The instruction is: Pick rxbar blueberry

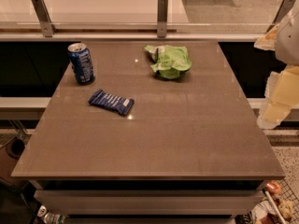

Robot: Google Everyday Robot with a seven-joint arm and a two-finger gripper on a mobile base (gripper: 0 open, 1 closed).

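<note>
The rxbar blueberry [111, 101] is a flat dark blue bar with white lettering. It lies on the left half of the brown table [187, 139], slightly angled, just in front of the soda can. My gripper [276, 101] shows as pale, blurred parts at the right edge of the view. It is beyond the table's right edge, far from the bar, and holds nothing that I can see.
An upright blue soda can [81, 63] stands at the back left. A crumpled green snack bag [169, 61] lies at the back middle. A glass railing with metal posts [162, 16] runs behind the table. Clutter sits on the floor at the lower right [273, 204].
</note>
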